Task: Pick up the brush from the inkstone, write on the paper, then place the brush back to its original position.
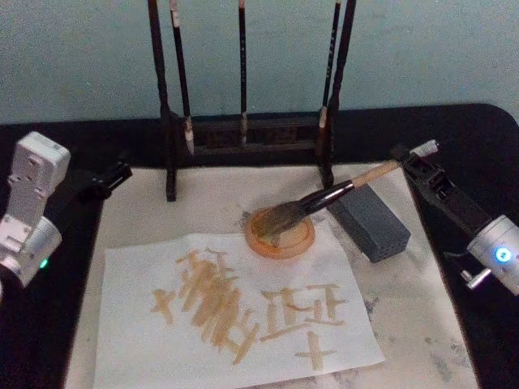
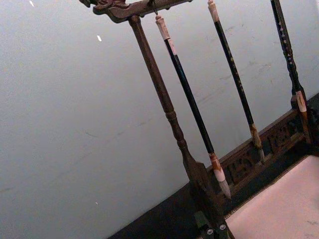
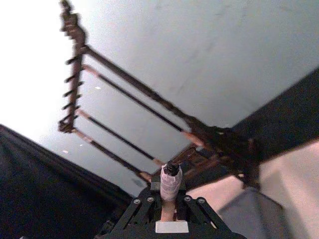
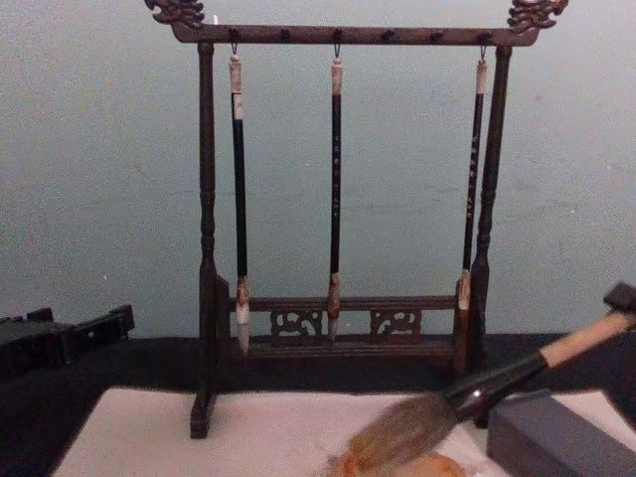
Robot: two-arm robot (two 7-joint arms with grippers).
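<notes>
The brush (image 1: 324,198) lies slanted, its bushy bristles in a round orange dish (image 1: 280,237) and its dark collar over a grey rectangular block, the inkstone (image 1: 371,220). My right gripper (image 1: 408,160) is shut on the taped top end of the tan handle (image 3: 169,186), at the table's right rear. In the chest view the brush (image 4: 477,393) rises to the right toward the right gripper (image 4: 621,298). The paper (image 1: 235,316) lies in front of the dish, covered with tan brush strokes. My left gripper (image 1: 101,180) stays parked at the left, off the mat.
A dark wooden brush rack (image 1: 243,134) with three thin hanging brushes (image 4: 336,189) stands just behind the dish. An off-white felt mat (image 1: 422,324) covers the black table under the paper. The left wrist view looks at the brush rack (image 2: 164,104) and the wall.
</notes>
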